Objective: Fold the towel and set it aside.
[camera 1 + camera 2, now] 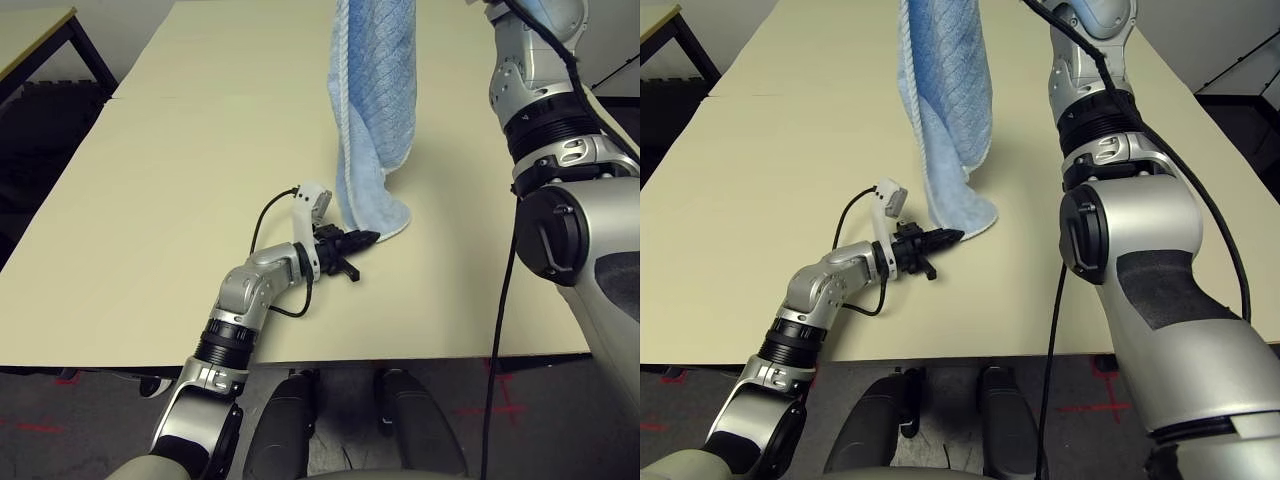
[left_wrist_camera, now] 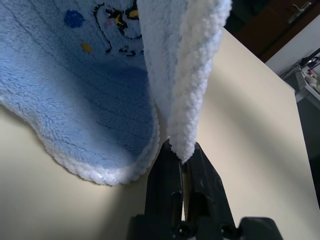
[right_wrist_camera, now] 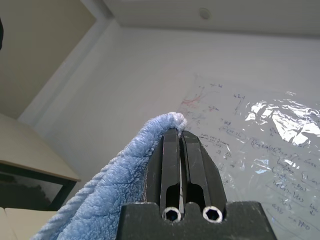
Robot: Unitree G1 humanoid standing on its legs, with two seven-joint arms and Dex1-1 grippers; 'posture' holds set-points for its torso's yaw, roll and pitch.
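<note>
1. The towel (image 1: 373,90) hangs upright above the worktop (image 1: 150,230). The right tool (image 3: 180,134), raised high, is clamped on its top corner; the lower end trails on the worktop.
2. The left tool (image 1: 362,240), low over the worktop, is pinched closed on a thin white-hemmed edge of that lower end.
3. Risk: the bite of the left fingers (image 2: 165,170) looks shallow, taking little more than the hem. Any pull outward to spread the cloth could draw the fuzzy edge free.
4. Risk: the hanging cloth is bunched and twisted lengthwise. If the two corners are not matched, the fold comes out skewed.
5. Risk: the lower end drags on the worktop and could crease under itself.
</note>
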